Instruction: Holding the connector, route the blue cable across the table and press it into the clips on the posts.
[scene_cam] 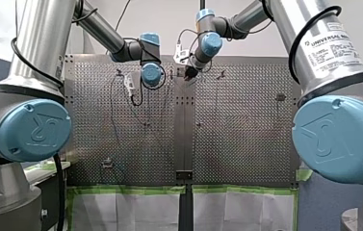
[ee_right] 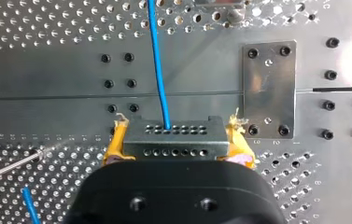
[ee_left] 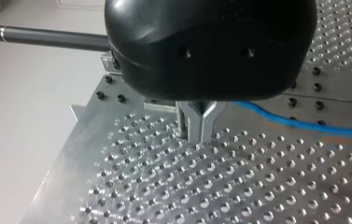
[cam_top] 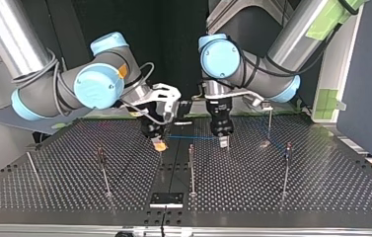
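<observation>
Front view: my left arm (scene_cam: 111, 41) and my right arm (scene_cam: 237, 21) both reach to the far middle of the perforated table (scene_cam: 246, 144), where thin posts stand.

Top view: my right gripper (cam_top: 160, 144) is low over the table at the left of the middle, and my left gripper (cam_top: 224, 142) is just to its right. The blue cable (cam_top: 193, 138) runs straight between them above the plate. The post (cam_top: 191, 168) nearer the camera stands apart from the cable.

Left wrist view: the metal fingers (ee_left: 208, 123) are pressed together, tips just above the holes. The cable comes out from behind them and runs off to one side; whether it is pinched does not show.

Right wrist view: the yellow pads (ee_right: 115, 144) clamp the grey connector (ee_right: 173, 137) from both sides. The cable leaves its top row of holes and runs straight ahead over the table's middle strip, beside a small screwed plate (ee_right: 269, 88).
</observation>
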Available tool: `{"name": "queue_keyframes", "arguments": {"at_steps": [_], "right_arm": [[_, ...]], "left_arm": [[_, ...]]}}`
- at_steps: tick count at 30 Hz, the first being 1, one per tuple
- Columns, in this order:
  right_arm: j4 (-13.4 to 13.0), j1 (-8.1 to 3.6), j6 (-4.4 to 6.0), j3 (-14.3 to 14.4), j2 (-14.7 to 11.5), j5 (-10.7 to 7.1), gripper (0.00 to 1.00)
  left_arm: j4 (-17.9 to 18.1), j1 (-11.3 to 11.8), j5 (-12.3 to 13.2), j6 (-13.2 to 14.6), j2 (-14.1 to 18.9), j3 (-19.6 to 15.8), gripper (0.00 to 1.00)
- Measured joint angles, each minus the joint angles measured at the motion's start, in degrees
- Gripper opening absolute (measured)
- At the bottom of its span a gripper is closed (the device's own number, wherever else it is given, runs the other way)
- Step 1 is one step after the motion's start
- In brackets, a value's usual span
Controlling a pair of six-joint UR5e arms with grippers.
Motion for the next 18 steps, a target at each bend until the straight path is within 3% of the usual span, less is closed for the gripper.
{"name": "queue_keyframes", "arguments": {"at_steps": [18], "right_arm": [[-0.1, -0.70, 0.29, -0.1, -1.9, -0.28, 0.00]], "left_arm": [[2.0, 1.0, 8.7, 0.1, 0.0, 0.4, 0.00]]}}
